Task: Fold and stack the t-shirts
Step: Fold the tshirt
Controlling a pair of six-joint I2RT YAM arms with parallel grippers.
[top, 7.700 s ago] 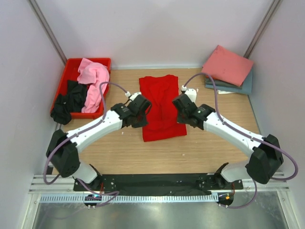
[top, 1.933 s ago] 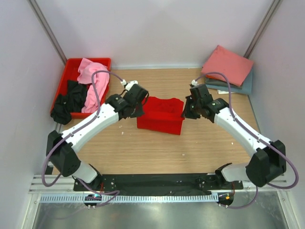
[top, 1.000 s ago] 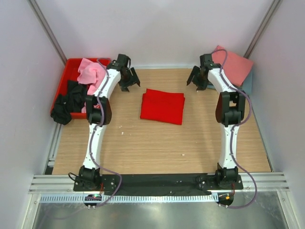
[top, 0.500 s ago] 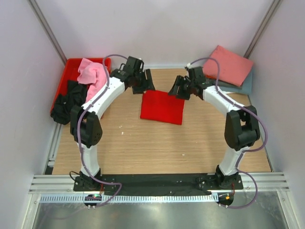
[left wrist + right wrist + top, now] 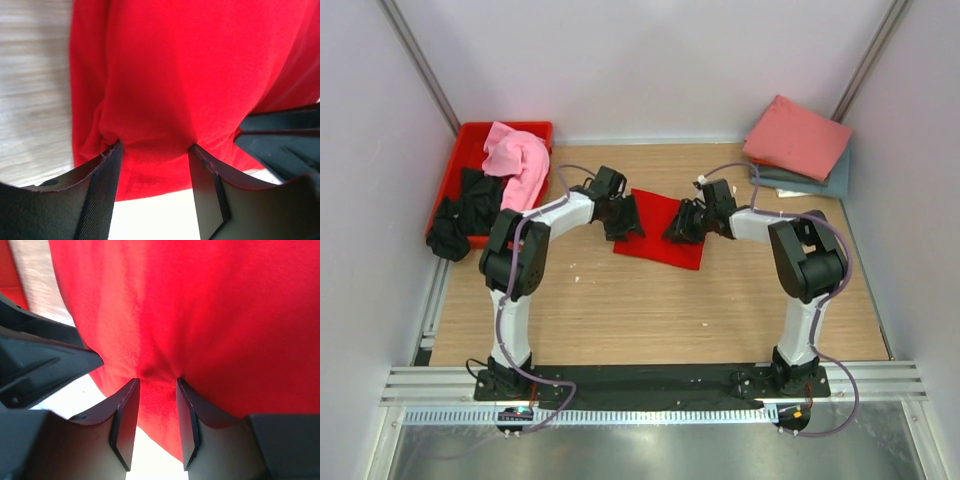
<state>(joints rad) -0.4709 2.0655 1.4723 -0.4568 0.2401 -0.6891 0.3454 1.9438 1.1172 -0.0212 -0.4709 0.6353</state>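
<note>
On the light wooden desk (image 5: 650,310), midway between the side edges and nearer the far edge, a bright red soft cloth t-shirt (image 5: 658,238), folded into a rough rectangle and lying slightly askew to the desk's edges.

Over its left side, the left gripper (image 5: 623,218), black and two-fingered, on a white arm reaching in from the near edge. From the left wrist view: fingers set fairly wide, with the red cloth lying under them, puckered at each fingertip. Resting open on the shirt.

At the far right corner, the right gripper (image 5: 680,222), of the same build, facing the left one across the shirt. From the right wrist view: a narrower gap, the red cloth lying under the two parted fingers, creases running in toward the tips. Part open on the same shirt.

In the far left corner of the desk, a rigid red plastic crate (image 5: 460,135). Crumpled inside, a light pink cloth t-shirt (image 5: 515,160) draped over the right wall, and a black cloth t-shirt (image 5: 460,210) spilling over the near left rim.

In the far right corner, a neatly folded salmon pink cloth t-shirt (image 5: 798,135) stacked on a folded grey-blue cloth t-shirt (image 5: 830,182), with the lower one showing only along the near and right sides.
</note>
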